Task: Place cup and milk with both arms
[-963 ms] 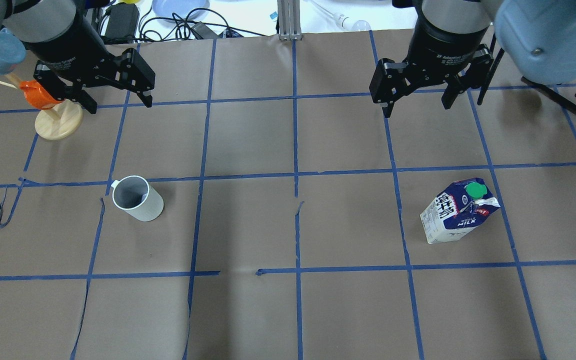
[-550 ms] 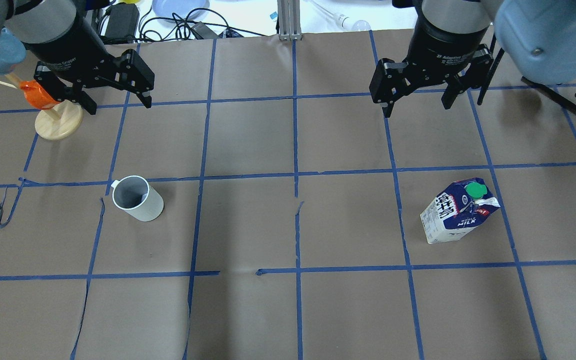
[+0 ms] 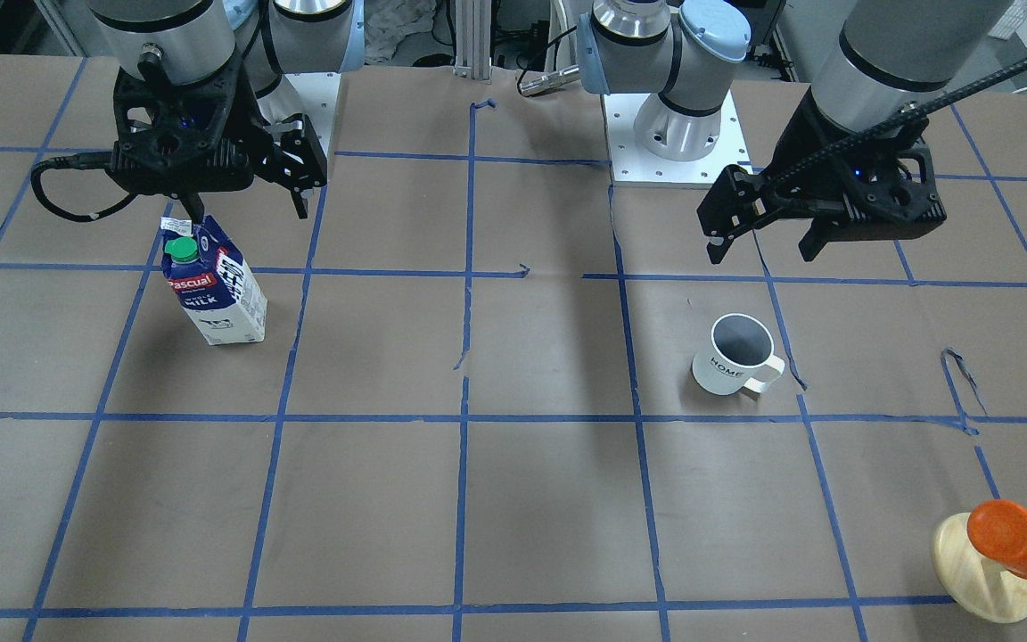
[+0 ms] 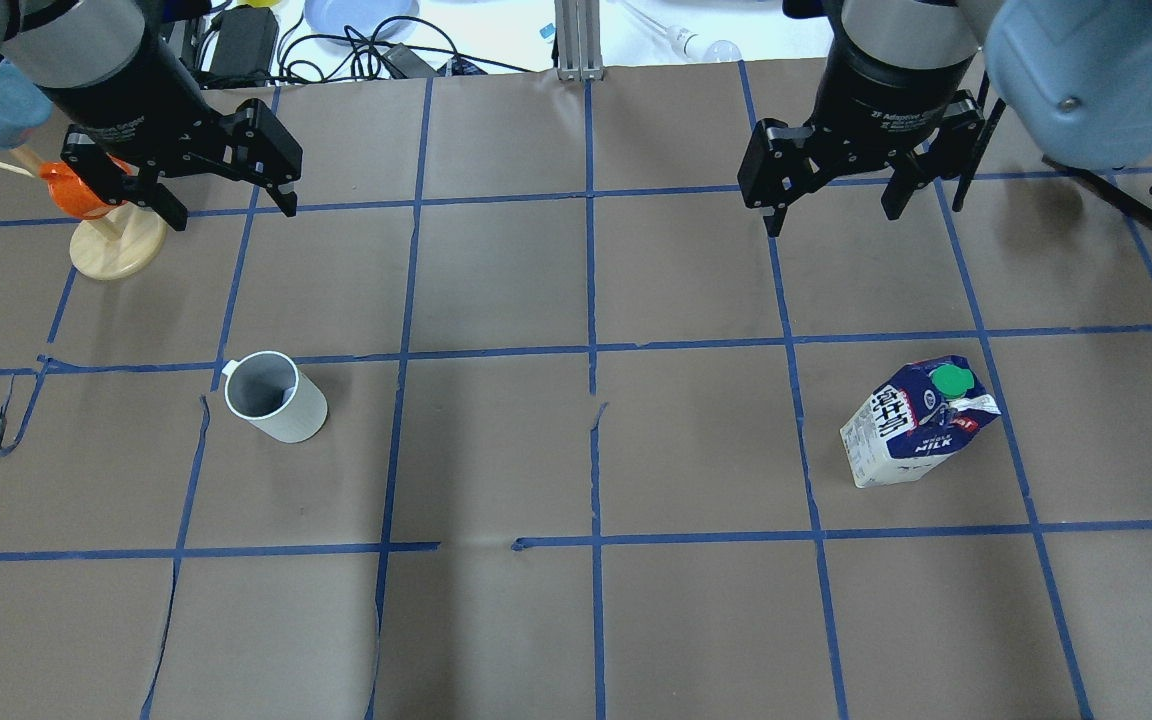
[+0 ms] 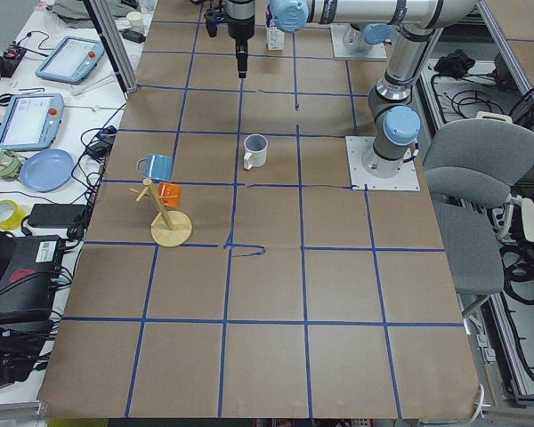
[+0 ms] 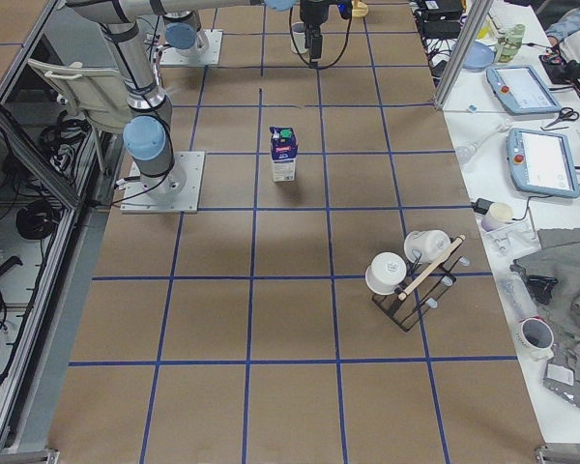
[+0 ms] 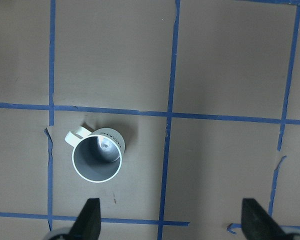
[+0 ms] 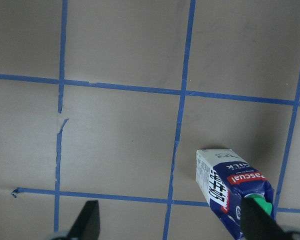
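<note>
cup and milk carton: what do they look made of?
Cup: probably glazed ceramic. White outside, dark grey inside, thick rim, slight sheen.
Milk carton: looks like coated paperboard, going by the folded gable top and printed faces. The green screw cap looks plastic.

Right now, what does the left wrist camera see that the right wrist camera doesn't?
Only the left wrist view shows the cup, its dark inside seen from above. Only the right wrist view shows the milk carton, partly behind one finger. Both show the brown table with blue tape lines and black fingers spread wide, empty: the left fingers in one, the right fingers in the other.
</note>
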